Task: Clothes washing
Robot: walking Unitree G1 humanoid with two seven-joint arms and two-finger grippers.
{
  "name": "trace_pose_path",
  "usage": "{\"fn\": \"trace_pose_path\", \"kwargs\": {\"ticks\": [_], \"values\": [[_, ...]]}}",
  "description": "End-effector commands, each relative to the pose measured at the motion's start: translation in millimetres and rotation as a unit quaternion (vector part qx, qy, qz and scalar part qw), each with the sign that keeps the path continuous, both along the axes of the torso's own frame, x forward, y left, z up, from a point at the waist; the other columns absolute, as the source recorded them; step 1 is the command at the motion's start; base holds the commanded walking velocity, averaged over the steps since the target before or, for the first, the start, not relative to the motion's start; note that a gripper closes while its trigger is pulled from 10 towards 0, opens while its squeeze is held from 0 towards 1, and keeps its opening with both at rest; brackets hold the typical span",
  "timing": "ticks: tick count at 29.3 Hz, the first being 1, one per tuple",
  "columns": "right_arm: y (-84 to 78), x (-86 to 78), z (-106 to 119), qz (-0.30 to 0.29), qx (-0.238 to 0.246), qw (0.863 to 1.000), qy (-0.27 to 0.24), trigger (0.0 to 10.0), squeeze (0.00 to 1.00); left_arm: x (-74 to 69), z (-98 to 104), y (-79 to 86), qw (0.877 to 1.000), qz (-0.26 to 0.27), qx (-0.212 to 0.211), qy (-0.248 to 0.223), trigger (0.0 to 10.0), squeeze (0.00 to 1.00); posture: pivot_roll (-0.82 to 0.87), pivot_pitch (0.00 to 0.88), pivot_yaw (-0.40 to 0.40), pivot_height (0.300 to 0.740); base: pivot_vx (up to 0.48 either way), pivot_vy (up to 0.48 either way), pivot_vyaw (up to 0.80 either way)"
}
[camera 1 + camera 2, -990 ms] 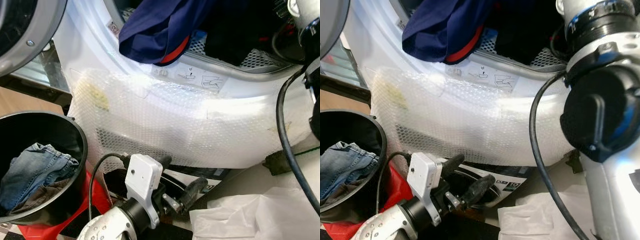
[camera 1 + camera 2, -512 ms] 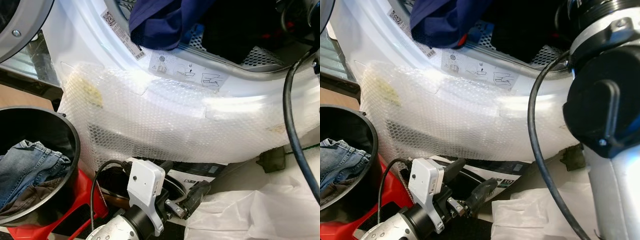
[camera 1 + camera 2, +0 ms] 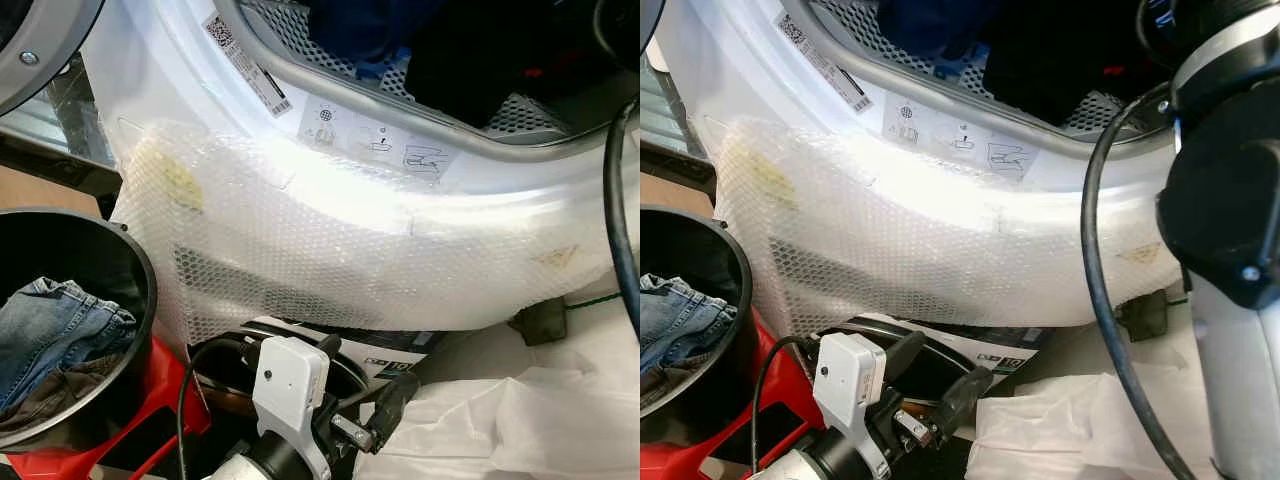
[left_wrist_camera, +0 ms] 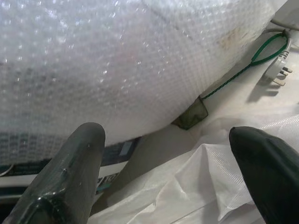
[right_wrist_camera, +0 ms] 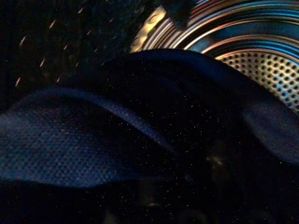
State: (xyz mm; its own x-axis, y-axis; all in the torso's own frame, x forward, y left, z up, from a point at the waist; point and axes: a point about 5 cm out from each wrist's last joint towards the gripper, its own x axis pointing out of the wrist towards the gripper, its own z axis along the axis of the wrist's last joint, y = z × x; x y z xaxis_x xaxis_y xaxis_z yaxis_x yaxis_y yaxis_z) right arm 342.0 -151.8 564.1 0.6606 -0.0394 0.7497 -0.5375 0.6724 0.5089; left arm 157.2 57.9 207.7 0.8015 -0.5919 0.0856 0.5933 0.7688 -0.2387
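Note:
The washing machine's white front point(image 3: 330, 230) is wrapped in bubble wrap, its drum opening point(image 3: 400, 110) at the top. A navy garment point(image 3: 360, 25) lies just inside the drum beside dark clothes point(image 3: 470, 60). My right arm point(image 3: 1230, 220) reaches up into the opening; its wrist view is dark, with navy fabric point(image 5: 70, 154) close up against the perforated steel drum point(image 5: 261, 65). Low in front of the machine, my left gripper point(image 3: 368, 362) is open and holds nothing. Blue jeans point(image 3: 50, 320) lie in a black basket point(image 3: 140, 270) at the left.
The basket stands on a red base point(image 3: 170, 400). Crumpled white plastic sheet point(image 3: 520, 420) covers the floor at the right. A black cable point(image 3: 1100, 300) hangs along my right arm. A white plug on a grey-white cord point(image 4: 275, 70) lies beside the machine. The open door point(image 3: 40, 40) is upper left.
The navy garment that hung over the drum's rim has gone inside the drum, baring the rim's stickers. The camera has shifted, and my left gripper sits lower in the picture.

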Motion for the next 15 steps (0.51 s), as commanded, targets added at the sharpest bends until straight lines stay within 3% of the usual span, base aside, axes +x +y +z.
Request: {"fn": "trace_pose_path", "kwargs": {"ticks": [1, 5, 7, 8, 10, 15], "values": [[-4.3, -5.4, 6, -0.025, -0.019, 0.999, -0.02, 10.0, 0.0, -5.3, 4, -2.1, 1.0, -0.003, -0.006, 0.001, 10.0, 0.0, 0.09, 0.236, -0.35, 0.74, 0.0, 0.0, 0.0], [12.5, 5.5, -7, -0.042, -0.092, 0.995, 0.004, 10.0, 0.0, -8.0, 6, -1.5, 1.0, 0.004, -0.01, 0.005, 10.0, 0.0, 0.09, 0.262, -0.345, 0.74, 0.0, 0.0, 0.0], [25.1, 15.2, -21, -0.057, -0.162, 0.985, 0.029, 10.0, 0.0, -10.5, 5, -0.9, 1.0, 0.007, -0.009, 0.011, 10.0, 0.0, 0.09, 0.282, -0.337, 0.74, 0.0, 0.0, 0.0], [25.1, 15.2, -21, -0.057, -0.162, 0.985, 0.029, 10.0, 0.0, -10.5, 5, -0.9, 1.0, 0.007, -0.009, 0.011, 10.0, 0.0, 0.09, 0.282, -0.337, 0.74, 0.0, 0.0, 0.0], [32.5, 22.7, -32, -0.072, -0.215, 0.973, 0.049, 10.0, 0.0, -11.3, 4, 0.1, 1.0, 0.01, -0.009, 0.014, 10.0, 0.0, 0.08, 0.288, -0.336, 0.74, 0.0, 0.0, 0.0], [24.9, 33.2, -49, -0.108, -0.266, 0.953, 0.093, 10.0, 0.0, -6.3, 5, 3.9, 1.0, 0.027, -0.002, 0.016, 10.0, 0.0, 0.07, 0.3, -0.327, 0.74, 0.0, 0.0, 0.0]]}}
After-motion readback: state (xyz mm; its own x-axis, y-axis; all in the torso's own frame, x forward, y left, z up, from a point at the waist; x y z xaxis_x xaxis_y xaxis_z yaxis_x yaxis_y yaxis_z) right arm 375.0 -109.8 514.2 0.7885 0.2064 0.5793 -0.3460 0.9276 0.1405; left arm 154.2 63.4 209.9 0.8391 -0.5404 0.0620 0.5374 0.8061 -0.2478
